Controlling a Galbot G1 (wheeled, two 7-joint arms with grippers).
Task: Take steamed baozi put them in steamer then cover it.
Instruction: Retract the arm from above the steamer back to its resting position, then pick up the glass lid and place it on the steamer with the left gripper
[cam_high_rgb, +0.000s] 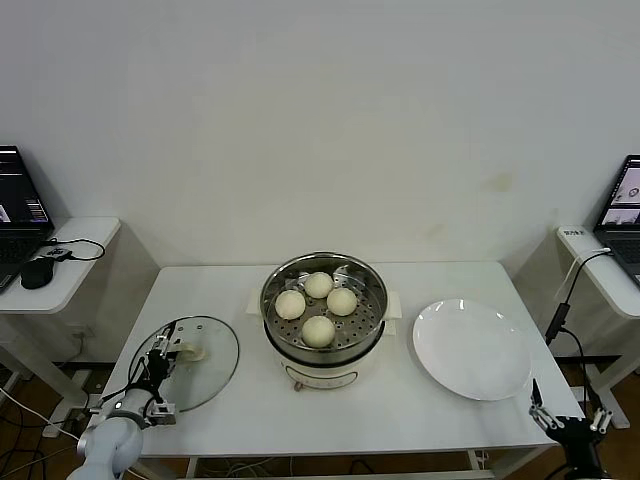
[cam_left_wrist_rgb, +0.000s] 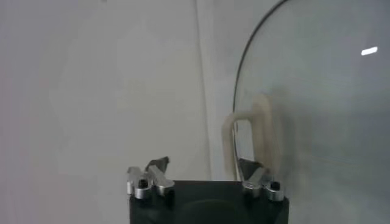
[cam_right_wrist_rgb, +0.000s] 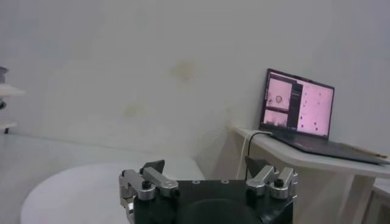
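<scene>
steamer (cam_high_rgb: 324, 322): it stood about at the middle of the white table (cam_high_rgb: 250, 415), without cover, and the shiny pot sat on a cream-white base. all places below are given from the steamer.
steamed baozi (cam_high_rgb: 319, 330): four cream-white buns lay inside the steamer on the perforated tray, one at the near side, one at the far side (cam_high_rgb: 319, 285), one toward the robot's left (cam_high_rgb: 290, 303) and one toward its right (cam_high_rgb: 342, 301). they were close together, but i could not tell if they touched.
cover (cam_high_rgb: 205, 362): the clear glass lid lay flat on the table at the robot's left of the steamer, near it but apart. its cream-white handle (cam_high_rgb: 188, 351) stood up at the centre. in the left wrist view the handle (cam_left_wrist_rgb: 256, 131) was seen just in front of the fingers.
left gripper (cam_high_rgb: 163, 360): it was over the near-left part of the cover, at the handle. the jaws stood partly open around the handle; one fingertip (cam_left_wrist_rgb: 251, 170) was just beside it, and i could not tell if it touched. nothing was lifted.
right gripper (cam_high_rgb: 568, 420): it waited at the near right corner of the table, well apart from the steamer. the jaws were wide and held nothing.
white plate (cam_high_rgb: 472, 349): it lay at the robot's right of the steamer, near it, with nothing on it.
laptops: one (cam_high_rgb: 20, 205) stood on a side desk far at the left of the steamer, another (cam_high_rgb: 622, 205) on a side desk far at the right.
</scene>
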